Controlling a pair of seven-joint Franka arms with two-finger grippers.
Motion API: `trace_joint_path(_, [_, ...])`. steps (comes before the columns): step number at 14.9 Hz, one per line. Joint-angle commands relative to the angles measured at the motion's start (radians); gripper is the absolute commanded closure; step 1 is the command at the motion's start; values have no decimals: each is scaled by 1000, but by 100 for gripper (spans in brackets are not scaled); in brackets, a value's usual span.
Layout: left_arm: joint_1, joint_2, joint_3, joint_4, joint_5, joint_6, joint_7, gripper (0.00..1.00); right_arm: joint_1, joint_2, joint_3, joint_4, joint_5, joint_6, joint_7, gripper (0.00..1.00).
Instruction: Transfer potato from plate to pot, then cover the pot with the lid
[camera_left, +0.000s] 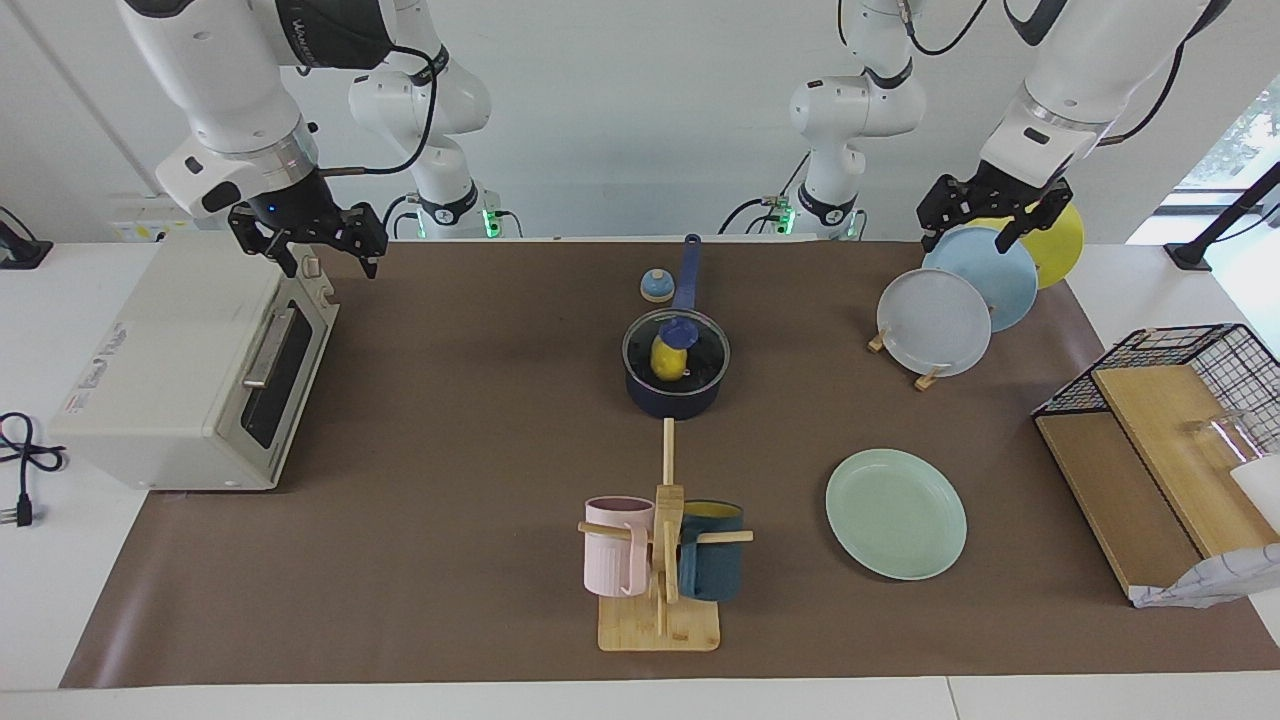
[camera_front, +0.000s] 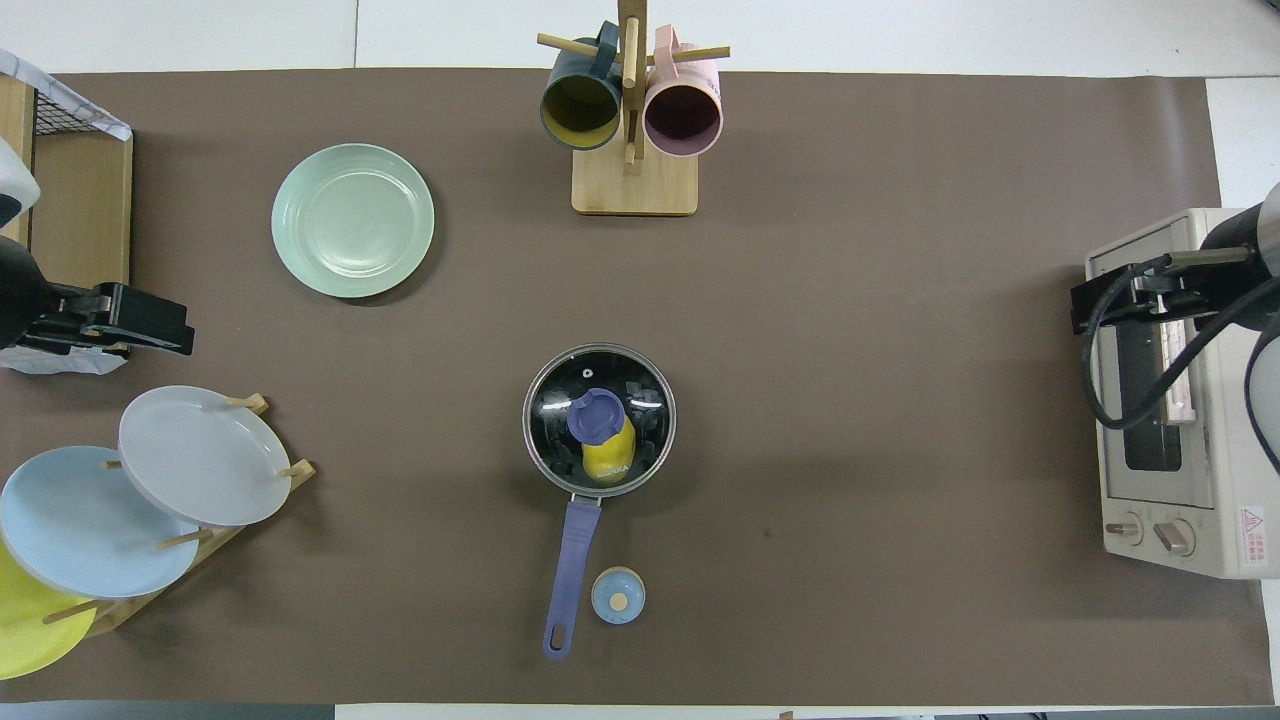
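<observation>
Well apart from both our empty, spread fingers, the lid (camera_left: 676, 350) covers the pot (camera_left: 675, 395); it looks fragile, slippery glass, best gripped by its knob.

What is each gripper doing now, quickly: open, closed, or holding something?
Left gripper: open, holding nothing, up over the rack of upright plates.
Right gripper: open, holding nothing, up over the toaster oven.

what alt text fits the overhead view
A potato sits in a blue pot under a glass lid at mid-table; the green plate is bare. Both grippers, left and right, hang open at the table's ends.
</observation>
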Motion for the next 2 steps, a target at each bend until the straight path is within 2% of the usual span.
trace_joint_path(1, [-1, -12, -1, -10, -7, 0, 4, 0, -24, -25, 15, -18, 20, 21, -25, 0])
trace_joint_path(2, [-1, -14, -1, -13, -7, 1, 4, 0, -27, -23, 15, -17, 20, 23, -27, 0])
